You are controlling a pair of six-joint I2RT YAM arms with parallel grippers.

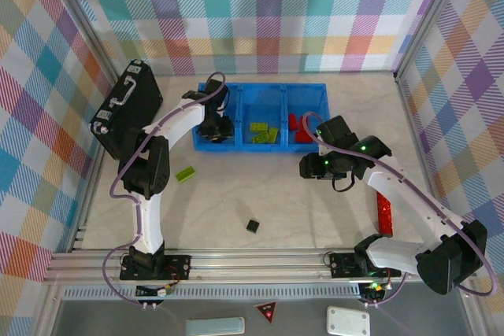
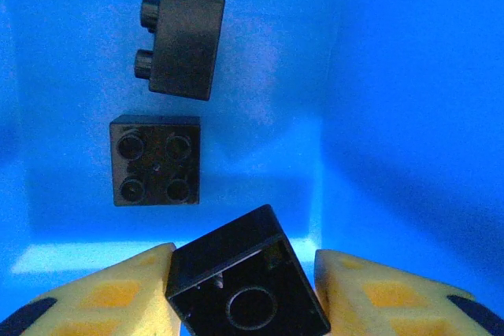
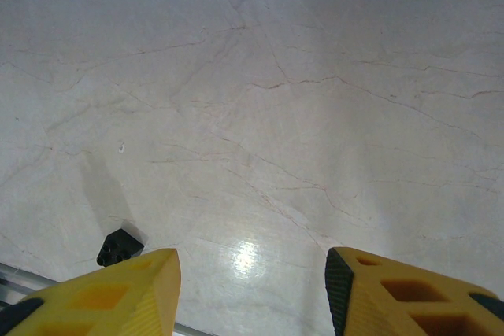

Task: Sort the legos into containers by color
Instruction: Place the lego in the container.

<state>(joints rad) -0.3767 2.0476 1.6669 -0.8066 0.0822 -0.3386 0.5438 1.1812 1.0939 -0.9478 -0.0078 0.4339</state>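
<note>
A black brick (image 2: 248, 281) sat nearest the left wrist's lens, pinched between the yellow fingers (image 2: 102, 293) of the left gripper (image 2: 244, 256). Its hollow underside was turned up at the camera, so its studs pointed down. It hung over the left compartment of the blue tray (image 1: 260, 86), where two more black bricks lay: one flat with studs up (image 2: 156, 160), one on its side (image 2: 181, 42) with studs pointing left in that view.

These looked like light, hard, smooth pieces of plastic, stiff enough for a firm squeeze and, I judged, slick enough to skid out of an off-centre one. The sensible hold was across two opposite flat walls, as here. The held brick was square, so it had no long axis; it sat turned a little askew between the pads.

From above, the left gripper (image 1: 214, 127) was down at that left compartment, green bricks (image 1: 264, 131) filled the middle one and red bricks (image 1: 295, 125) the right one. Two strays lay on the table (image 1: 315, 218) — a loose green brick (image 1: 186, 173), its long axis slanting across the surface, and a small black cube (image 1: 253, 226) nearer the arm bases. The right gripper (image 1: 309, 168) hung just in front of the tray, its fingers (image 3: 110, 289) spread wide with nothing between them; its own view showed the cube (image 3: 120, 247) just beside its left finger.
</note>
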